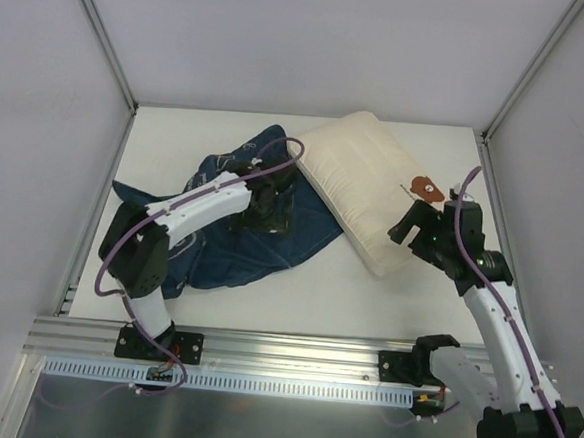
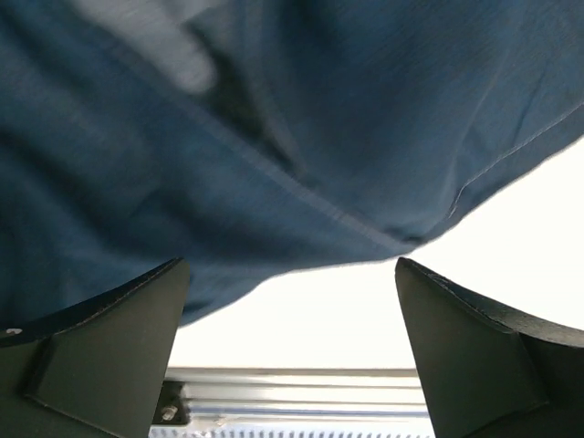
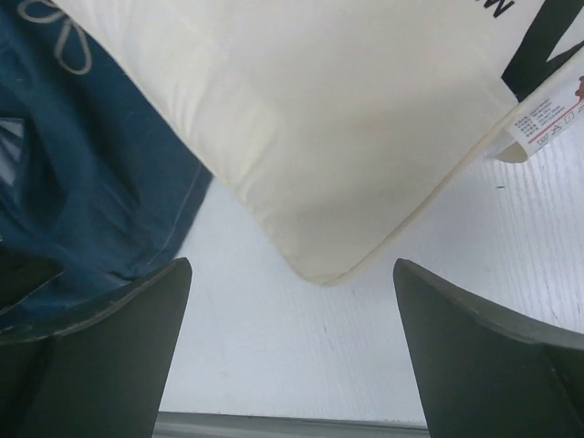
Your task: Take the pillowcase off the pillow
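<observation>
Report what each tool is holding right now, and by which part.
Nothing is held. The left tool is open over the pillowcase; the right tool is open facing a corner of the pillow.

You are looking into a robotics lab test cell. A plain white table [image 1: 266, 307] is boxed in by blank white panels [image 1: 39, 111] on aluminium posts [image 1: 100, 33]. Your left arm [image 1: 198, 204] and right arm [image 1: 496, 318] are bolted to a metal rail [image 1: 293, 351] at the table's near edge.
</observation>
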Controlling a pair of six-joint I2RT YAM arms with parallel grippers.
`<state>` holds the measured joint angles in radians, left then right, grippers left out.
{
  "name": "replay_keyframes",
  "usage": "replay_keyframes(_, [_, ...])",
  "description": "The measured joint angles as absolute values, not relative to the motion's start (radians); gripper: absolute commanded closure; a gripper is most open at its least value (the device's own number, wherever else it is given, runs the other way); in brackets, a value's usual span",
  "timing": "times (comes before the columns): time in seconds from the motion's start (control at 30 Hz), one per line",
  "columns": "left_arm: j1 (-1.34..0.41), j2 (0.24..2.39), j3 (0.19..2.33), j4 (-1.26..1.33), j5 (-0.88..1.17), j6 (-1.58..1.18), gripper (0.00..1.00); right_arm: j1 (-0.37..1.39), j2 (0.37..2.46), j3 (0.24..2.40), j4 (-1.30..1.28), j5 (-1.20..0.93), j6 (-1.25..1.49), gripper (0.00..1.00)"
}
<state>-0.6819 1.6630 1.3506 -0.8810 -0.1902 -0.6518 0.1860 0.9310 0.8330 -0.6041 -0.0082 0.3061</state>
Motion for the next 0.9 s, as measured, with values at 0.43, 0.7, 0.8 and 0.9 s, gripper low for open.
replay_keyframes(0.43, [-0.650, 2.077, 1.674, -0.859, -0.211, -0.660, 1.00, 0.186, 0.630, 0.823, -0.759, -0.057, 0.282, 0.04])
replay_keyframes(0.7, [-0.325, 1.924, 1.640, -0.863, -0.184, -0.659, 1.00, 0.186, 0.602, 0.867, -0.835, -0.051, 0.244, 0.04])
replay_keyframes(0.8, [-0.184, 1.801, 1.649, -0.862, -0.183, -0.657, 0.95, 0.186, 0.595, 0.889, -0.844, -0.038, 0.234, 0.04])
replay_keyframes(0.9, [-0.107, 1.713, 1.681, -0.864, -0.177, -0.637, 0.43, 0.186, 0.595, 0.909, -0.858, -0.002, 0.226, 0.04])
